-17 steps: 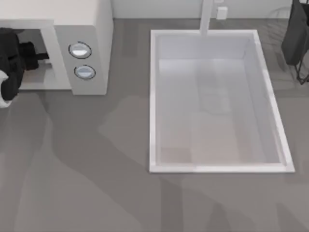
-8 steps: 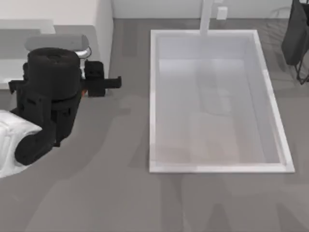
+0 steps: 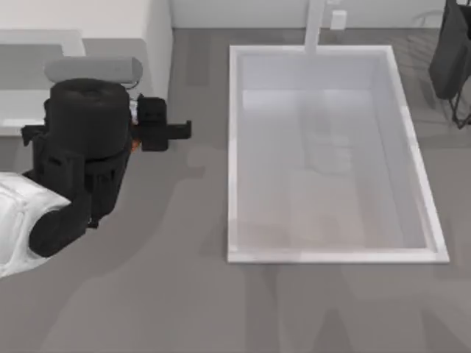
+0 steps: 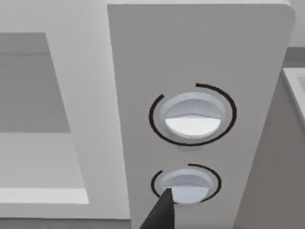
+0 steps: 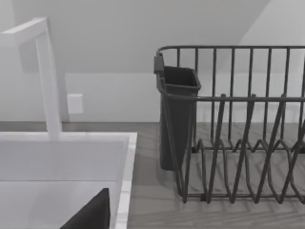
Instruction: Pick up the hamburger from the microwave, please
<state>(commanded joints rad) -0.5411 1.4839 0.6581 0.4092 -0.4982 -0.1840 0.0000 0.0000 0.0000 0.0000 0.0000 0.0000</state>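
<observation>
The white microwave (image 3: pixel 110 29) stands at the table's back left, and my left arm hangs high in front of it, covering its control panel. My left gripper (image 3: pixel 176 129) points toward the back, just off the microwave's right front corner. A thin orange sliver (image 3: pixel 135 145) shows under the gripper's black body; I cannot tell whether it is the hamburger or whether it is held. In the left wrist view the grey panel (image 4: pixel 200 57) carries two round knobs (image 4: pixel 193 117), with one dark fingertip (image 4: pixel 164 207) over the lower knob (image 4: pixel 187 183). The microwave's cavity (image 4: pixel 28 95) looks bare.
A white sink basin (image 3: pixel 234 147) with a faucet (image 5: pixel 47 81) takes up the middle and right of the table. A dark wire dish rack (image 5: pixel 238 124) with a cutlery cup (image 5: pixel 178 109) stands at the back right, where my right wrist camera looks.
A second ago my left gripper reached into the microwave's cavity at the far left. It has since risen and moved right, in front of the control panel, drifting slightly further right in the last half second.
</observation>
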